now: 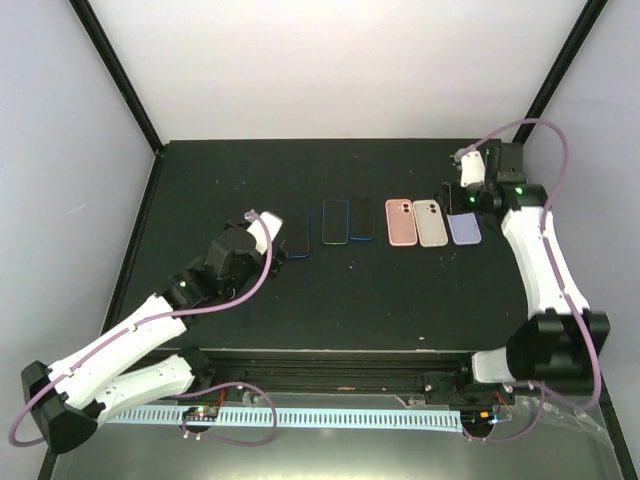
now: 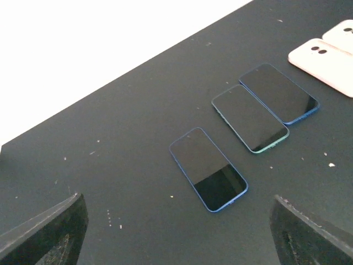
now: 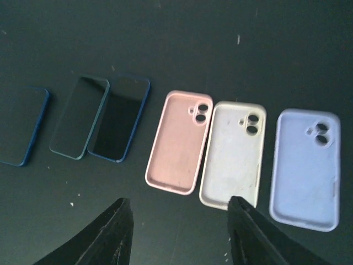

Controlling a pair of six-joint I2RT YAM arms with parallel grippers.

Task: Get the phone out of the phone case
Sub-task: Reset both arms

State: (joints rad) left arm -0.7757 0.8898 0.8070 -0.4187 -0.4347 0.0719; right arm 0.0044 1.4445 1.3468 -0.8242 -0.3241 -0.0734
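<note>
The left gripper (image 2: 176, 243) stands spread wide, nothing between its fingers (image 2: 47, 234), held over the left part of the table (image 1: 380, 300). Just ahead of it lies the nearest phone (image 2: 208, 169) — bare, screen up, flat on the table. In the wrist view its long axis runs slantwise across the gap between the fingers rather than in line with them. Further out sit a teal-edged phone (image 2: 250, 118) and a blue-edged phone (image 2: 278, 93), side by side and parallel.

The right gripper (image 3: 176, 240) is parted as well and pinches nothing. It hangs at the far right end of the row. Below it lie the pink case (image 3: 179, 142), the cream case (image 3: 233, 154) and the lavender case (image 3: 306, 168) — all hollow side up and all apparently empty. Their long axes are parallel and run from the near edge towards the far edge. The lavender case is the closest to this gripper.

No phone shows inside any case, so the extraction looks finished. Should anything need handling, the left arm is nearer the phones and the right arm nearer the cases.
</note>
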